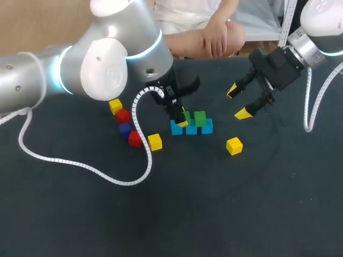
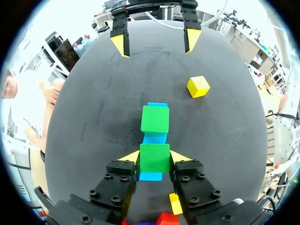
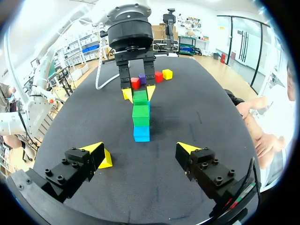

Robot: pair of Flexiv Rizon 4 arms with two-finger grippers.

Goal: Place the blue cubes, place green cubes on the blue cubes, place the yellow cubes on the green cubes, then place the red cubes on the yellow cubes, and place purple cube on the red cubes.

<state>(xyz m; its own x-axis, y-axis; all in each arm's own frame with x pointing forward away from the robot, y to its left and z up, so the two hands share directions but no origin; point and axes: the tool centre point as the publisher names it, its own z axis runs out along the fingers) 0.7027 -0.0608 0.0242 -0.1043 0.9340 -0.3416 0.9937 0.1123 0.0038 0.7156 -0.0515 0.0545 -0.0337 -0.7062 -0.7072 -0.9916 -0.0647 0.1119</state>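
Head view: at centre frame, the left gripper clamps a green cube seated on the blue cubes. At upper right, the right gripper gapes empty.

Left wrist view: fingers pinch the green cube's flat sides. It is probably light, rigid and slick.

Right wrist view: the blue cubes lie ahead of parted fingers. No containers.
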